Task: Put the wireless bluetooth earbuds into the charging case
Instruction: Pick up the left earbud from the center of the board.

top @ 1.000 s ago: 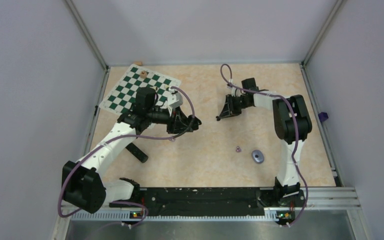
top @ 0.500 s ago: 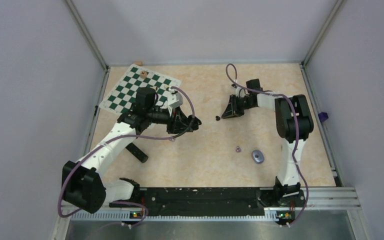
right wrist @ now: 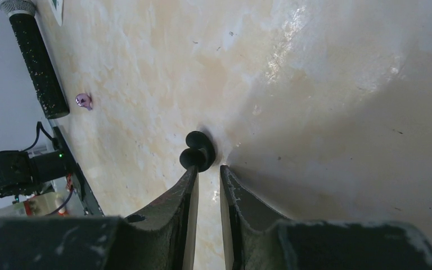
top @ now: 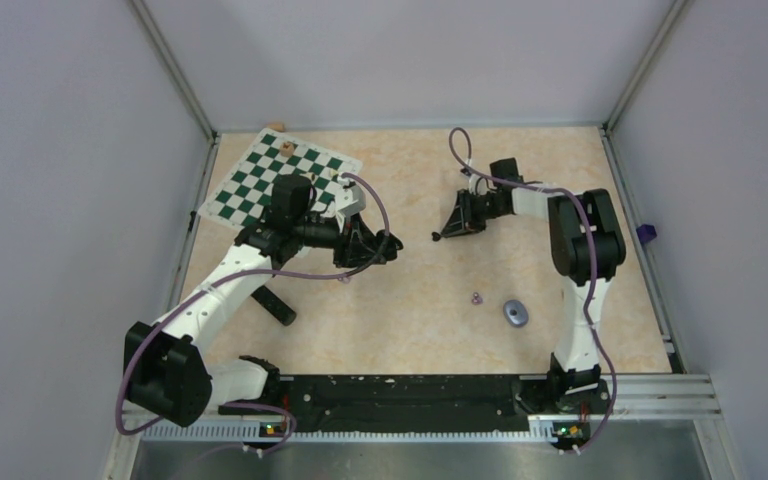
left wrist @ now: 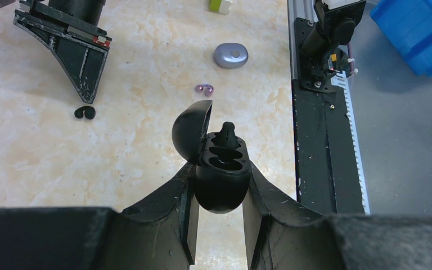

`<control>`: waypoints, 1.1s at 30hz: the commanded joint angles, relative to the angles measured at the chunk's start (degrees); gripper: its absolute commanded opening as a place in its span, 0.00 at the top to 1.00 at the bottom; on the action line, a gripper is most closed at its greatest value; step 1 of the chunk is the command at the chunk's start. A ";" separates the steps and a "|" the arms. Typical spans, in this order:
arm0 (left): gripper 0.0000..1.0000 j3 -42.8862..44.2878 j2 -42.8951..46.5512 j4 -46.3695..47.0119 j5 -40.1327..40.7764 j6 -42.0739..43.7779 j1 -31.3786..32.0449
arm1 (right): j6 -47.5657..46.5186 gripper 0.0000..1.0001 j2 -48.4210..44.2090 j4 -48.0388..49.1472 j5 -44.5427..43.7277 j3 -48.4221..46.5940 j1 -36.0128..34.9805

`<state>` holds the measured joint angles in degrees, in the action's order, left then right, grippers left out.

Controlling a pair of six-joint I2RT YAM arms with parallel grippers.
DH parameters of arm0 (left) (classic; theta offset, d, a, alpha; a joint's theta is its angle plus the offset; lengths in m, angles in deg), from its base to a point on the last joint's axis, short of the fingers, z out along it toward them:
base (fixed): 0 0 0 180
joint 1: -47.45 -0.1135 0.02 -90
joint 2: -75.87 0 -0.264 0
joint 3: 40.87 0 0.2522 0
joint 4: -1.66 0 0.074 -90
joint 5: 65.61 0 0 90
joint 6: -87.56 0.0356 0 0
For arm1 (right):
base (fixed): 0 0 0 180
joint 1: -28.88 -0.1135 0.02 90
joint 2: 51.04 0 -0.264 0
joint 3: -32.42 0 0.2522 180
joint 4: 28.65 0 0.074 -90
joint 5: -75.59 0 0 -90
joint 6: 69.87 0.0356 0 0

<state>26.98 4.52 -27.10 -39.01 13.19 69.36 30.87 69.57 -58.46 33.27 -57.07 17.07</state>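
A: Status on the right gripper [right wrist: 208, 171]?
B: Back at the black bud [right wrist: 198, 151]. Half a second ago it was pulled off toward its own side, with the bud lying clear on the table [right wrist: 326, 84]. Now the tips are up against it again, same spot as a second ago.
A: Got hold of it?
B: No. Fingers stand a narrow slit apart with nothing between them. The bud sits just ahead of the tips, touching or nearly touching the finger on the wrist view's left. It's flat on the table.
A: In, out, in. Reads like a missed pick and a retry.
B: My guess too. From the top view the bud hasn't visibly shifted.
A: Left side?
B: The left gripper [left wrist: 218, 174] is unchanged, clamped tight on the black case [left wrist: 220, 185] with the lid [left wrist: 190, 132] flipped open. Something black stands at the far end of the case. Could be a bud already in, can't tell.
A: The others?
B: Purple buds [left wrist: 205, 88] are loose on the table, with the grey case [left wrist: 230, 55] near them. Both are well apart from either gripper.
A: Meaning for the task?
B: No net progress this second. The bud is outside the slit, so I'd say the fingers need to open wider and straddle it before closing. It's small and glossy, so it will likely squirt out if pinched off-centre.
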 commanded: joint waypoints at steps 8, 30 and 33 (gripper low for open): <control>1.00 1.11 1.57 0.72 -0.73 1.06 0.25 | -1.18 0.78 1.95 -0.42 -1.93 -0.38 -2.03; 1.00 1.11 1.58 0.77 -0.85 1.10 0.26 | -2.18 0.71 4.01 -1.60 -3.23 -2.08 -3.36; 1.00 1.12 1.59 0.77 -0.84 1.13 0.29 | -2.62 0.70 4.25 -2.13 -3.49 -2.47 -3.77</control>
<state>26.98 4.52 -27.15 -39.01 13.61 69.36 30.70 70.67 -58.81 34.30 -58.51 14.84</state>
